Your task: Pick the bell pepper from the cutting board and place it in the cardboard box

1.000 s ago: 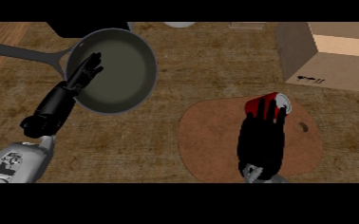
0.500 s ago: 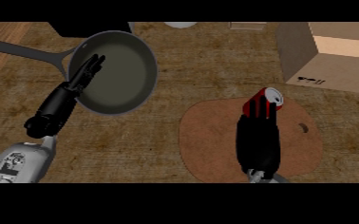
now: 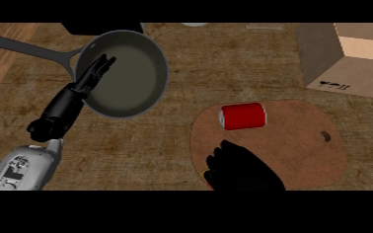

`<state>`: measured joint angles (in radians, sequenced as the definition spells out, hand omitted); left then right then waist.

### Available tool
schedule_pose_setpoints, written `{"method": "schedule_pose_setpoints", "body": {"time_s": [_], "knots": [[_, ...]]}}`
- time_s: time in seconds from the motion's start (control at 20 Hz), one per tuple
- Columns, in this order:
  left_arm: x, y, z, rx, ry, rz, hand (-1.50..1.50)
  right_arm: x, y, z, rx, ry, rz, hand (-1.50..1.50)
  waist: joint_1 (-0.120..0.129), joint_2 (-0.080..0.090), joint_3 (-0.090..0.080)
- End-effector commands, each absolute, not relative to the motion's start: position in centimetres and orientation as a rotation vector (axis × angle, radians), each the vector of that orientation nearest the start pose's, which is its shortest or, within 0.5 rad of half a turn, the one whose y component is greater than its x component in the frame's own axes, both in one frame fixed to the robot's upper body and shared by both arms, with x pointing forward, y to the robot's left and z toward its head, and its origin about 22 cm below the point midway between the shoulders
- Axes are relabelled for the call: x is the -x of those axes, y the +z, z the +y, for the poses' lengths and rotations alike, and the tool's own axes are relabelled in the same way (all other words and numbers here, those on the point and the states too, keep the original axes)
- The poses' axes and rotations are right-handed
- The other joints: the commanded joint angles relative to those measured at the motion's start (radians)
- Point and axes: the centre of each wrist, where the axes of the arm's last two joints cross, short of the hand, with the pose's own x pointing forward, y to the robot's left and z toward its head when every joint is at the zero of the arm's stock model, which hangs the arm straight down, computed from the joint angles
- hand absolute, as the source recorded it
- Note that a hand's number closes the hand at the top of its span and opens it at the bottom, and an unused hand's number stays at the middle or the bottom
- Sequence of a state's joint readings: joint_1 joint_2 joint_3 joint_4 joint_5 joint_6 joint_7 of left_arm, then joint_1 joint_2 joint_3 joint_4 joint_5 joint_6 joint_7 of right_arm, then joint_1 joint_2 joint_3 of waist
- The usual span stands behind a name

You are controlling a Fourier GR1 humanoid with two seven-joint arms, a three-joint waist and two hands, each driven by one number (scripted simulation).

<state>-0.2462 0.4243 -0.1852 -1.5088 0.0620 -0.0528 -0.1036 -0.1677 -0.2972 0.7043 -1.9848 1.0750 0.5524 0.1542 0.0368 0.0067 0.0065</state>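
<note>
The red can (image 3: 242, 116) lies on its side on the round brown cutting board (image 3: 306, 143), near the board's far left part. My right hand (image 3: 241, 170) shows at the lower edge over the board's near side, a short way below the can and apart from it, fingers relaxed and holding nothing. The cardboard box (image 3: 342, 59) stands open at the upper right, beyond the board. My left hand (image 3: 91, 76) rests open at the left, its straight fingers over the rim of a pan.
A dark grey frying pan (image 3: 131, 74) sits at the upper left, its handle (image 3: 33, 48) running to the left edge. A white item (image 3: 195, 24) shows at the far edge. Bare wooden counter (image 3: 226, 64) lies between pan, board and box.
My right hand has pulled back toward the lower edge, off the can. The can now lies uncovered, slightly further left on the board. The left hand has barely moved.
</note>
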Motion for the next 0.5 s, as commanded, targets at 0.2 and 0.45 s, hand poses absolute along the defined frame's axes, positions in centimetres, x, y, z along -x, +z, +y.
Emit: {"method": "schedule_pose_setpoints", "body": {"time_s": [0.2, 0.45], "knots": [[-29.1, 6.1, 26.7, -0.095, -0.514, -1.757, 0.0, -20.6, 16.1, -20.0, 0.338, 1.953, -2.044, 1.5, -0.041, 0.001, 0.001], [-27.7, 5.0, 28.5, -0.107, -0.513, -1.739, 0.0, -22.6, 18.5, -28.0, 0.37, 1.71, -2.191, 1.5, -0.049, -0.004, -0.003]]}}
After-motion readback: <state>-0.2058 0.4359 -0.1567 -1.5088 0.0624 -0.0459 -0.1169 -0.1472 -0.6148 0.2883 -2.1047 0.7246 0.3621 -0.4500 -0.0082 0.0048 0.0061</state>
